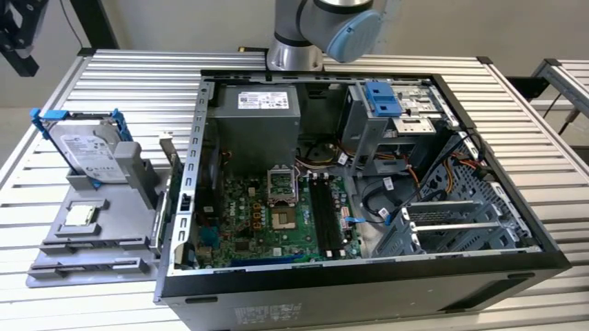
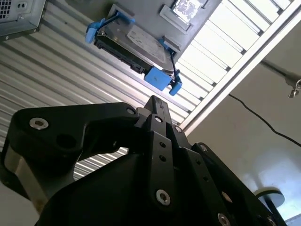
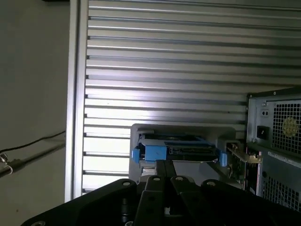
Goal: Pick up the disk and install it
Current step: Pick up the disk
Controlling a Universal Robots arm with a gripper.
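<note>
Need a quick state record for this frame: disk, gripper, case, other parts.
disk: upright in the grey holder, at the exterior view's left, outside the case
gripper: shut, empty, apart from the disk
case: open, on the slatted table
bracket: blue, at the case's drive cage
chip: flat on the holder
progress: disk not yet picked up

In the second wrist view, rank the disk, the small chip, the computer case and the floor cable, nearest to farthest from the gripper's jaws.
1. disk: just ahead of the gripper.
2-3. small chip, beyond the disk, and computer case, off to one side: too close to call.
4. floor cable: down past the table.
</note>
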